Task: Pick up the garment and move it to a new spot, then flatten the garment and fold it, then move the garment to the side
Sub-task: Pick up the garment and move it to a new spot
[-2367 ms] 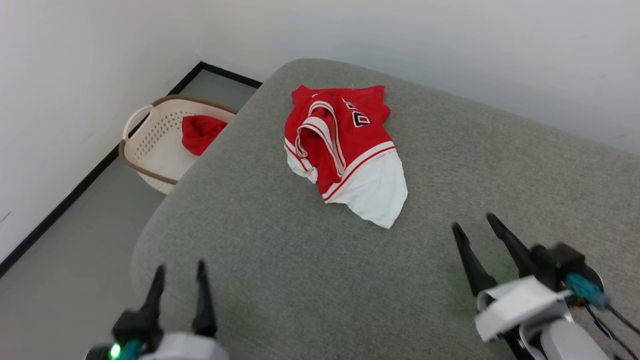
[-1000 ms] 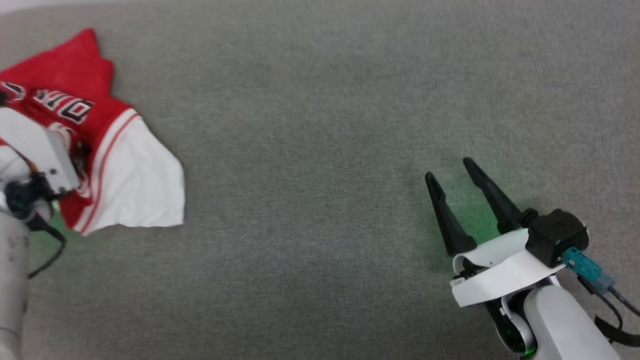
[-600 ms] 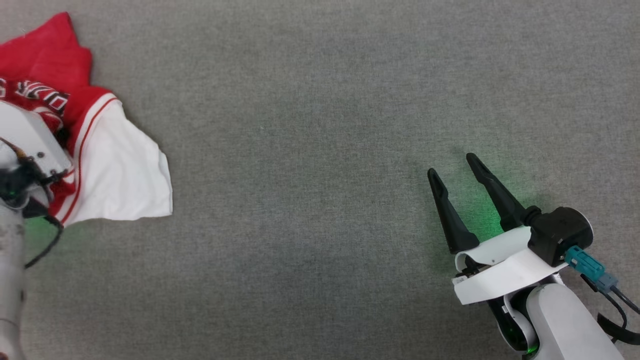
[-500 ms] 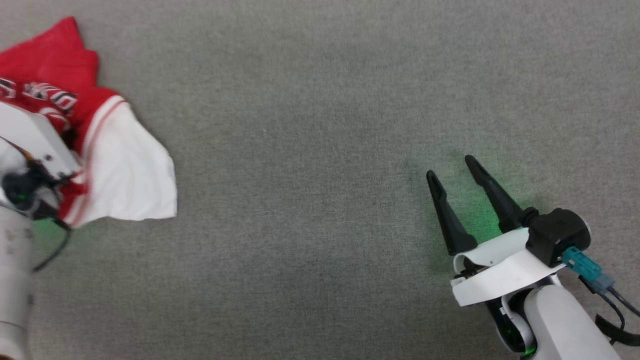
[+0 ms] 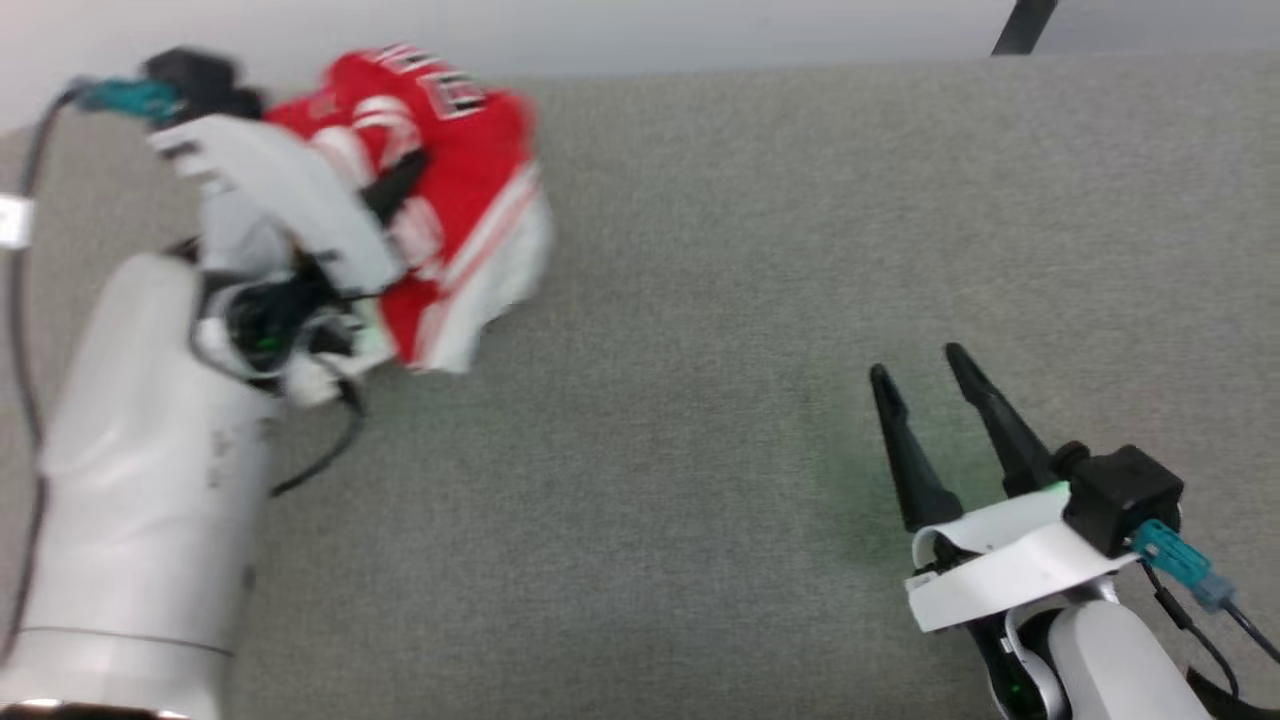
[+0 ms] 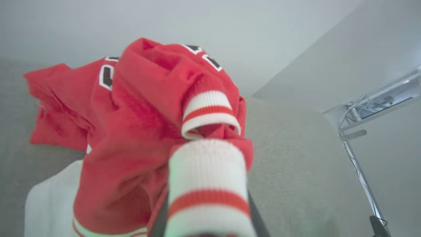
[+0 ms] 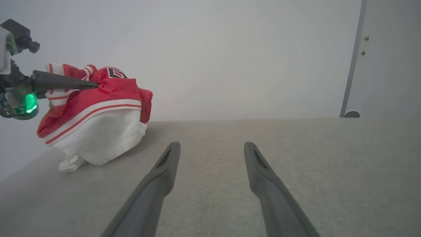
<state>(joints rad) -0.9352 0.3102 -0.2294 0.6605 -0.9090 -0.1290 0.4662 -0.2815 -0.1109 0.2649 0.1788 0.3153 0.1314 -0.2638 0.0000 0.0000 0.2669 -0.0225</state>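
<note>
Our left gripper (image 5: 408,175), fingers pinched on striped trim, held the jersey (image 5: 470,190) bunched at ten o'clock from our right gripper (image 5: 918,362), fingers wide and empty.

Bare indoor room — grey upholstered cushion (image 5: 700,450), plain white walls (image 7: 230,49), cables (image 6: 353,113) along one wall
</note>
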